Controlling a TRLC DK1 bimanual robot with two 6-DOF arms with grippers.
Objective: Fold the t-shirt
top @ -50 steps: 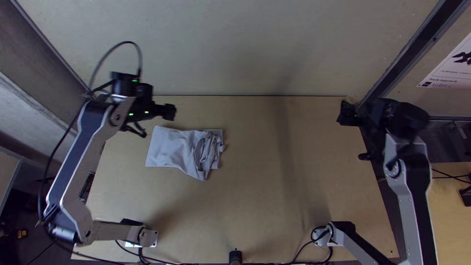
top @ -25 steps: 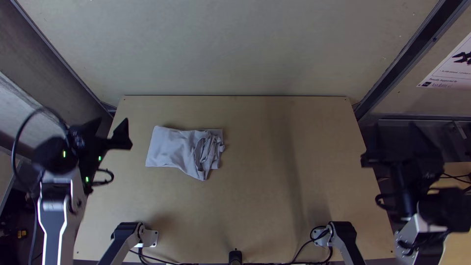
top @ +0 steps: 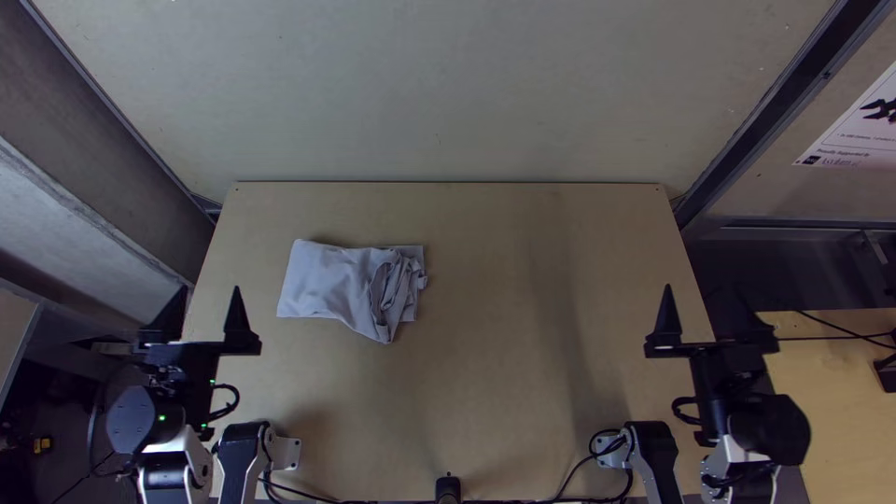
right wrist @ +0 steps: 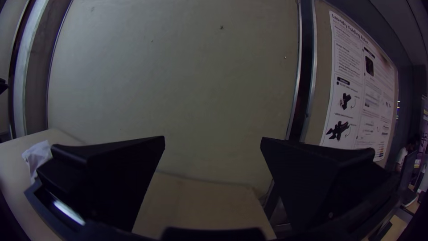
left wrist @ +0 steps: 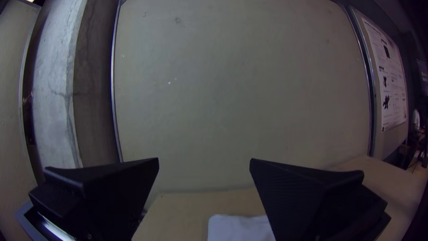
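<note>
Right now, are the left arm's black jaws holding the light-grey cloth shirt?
No, the jaws stand open, away from the shirt.

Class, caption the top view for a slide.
Left gripper and right gripper, both open, flank a compact t-shirt, rumpled at one end.

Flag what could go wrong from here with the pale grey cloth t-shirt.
The t-shirt has layers bunched at its right end, so the fold may end untidy. The open black left gripper or open right gripper, if pinching those layers, might catch only some and drag the fold apart.

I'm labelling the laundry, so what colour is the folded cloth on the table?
Plain pale grey-lavender, best seen in the top view.
</note>
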